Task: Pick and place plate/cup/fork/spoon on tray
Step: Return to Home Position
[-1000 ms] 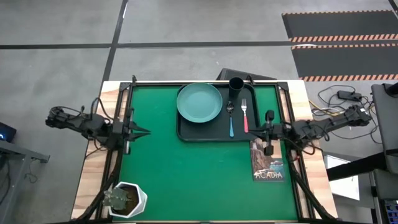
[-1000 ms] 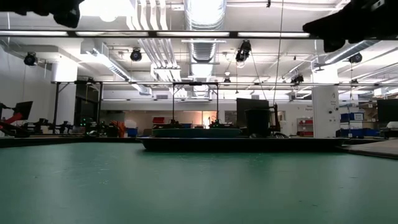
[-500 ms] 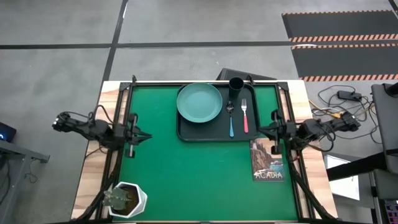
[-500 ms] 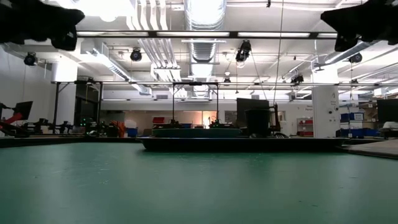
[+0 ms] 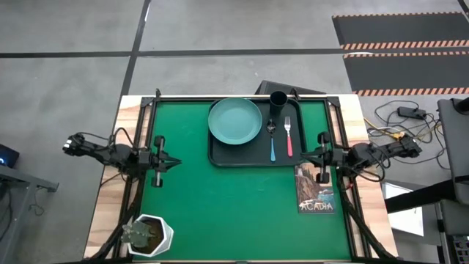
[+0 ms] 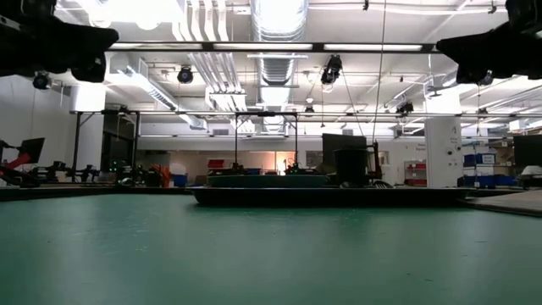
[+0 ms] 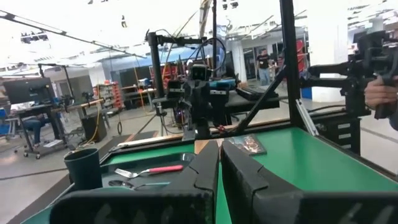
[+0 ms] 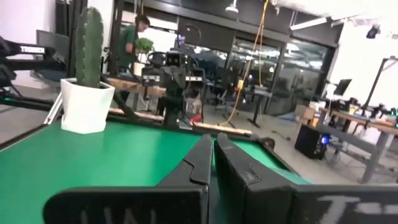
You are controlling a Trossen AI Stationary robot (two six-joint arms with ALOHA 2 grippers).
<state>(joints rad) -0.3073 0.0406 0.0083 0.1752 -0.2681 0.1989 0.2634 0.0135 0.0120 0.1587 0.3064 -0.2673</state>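
Overhead, I see the tray (image 5: 253, 158) at the counter's (image 5: 220, 213) far side carrying the plate (image 5: 235, 121), cup (image 5: 278, 100), spoon (image 5: 272, 139) and fork (image 5: 289, 136). My left end effector (image 5: 173, 163) sits closed and empty at the left edge; my right end effector (image 5: 306, 153) sits closed and empty at the right edge, above the book (image 5: 316, 189). From the left wrist, cup, fork and spoon lie ahead. From the right wrist, a potted cactus (image 8: 87, 74) stands across the counter.
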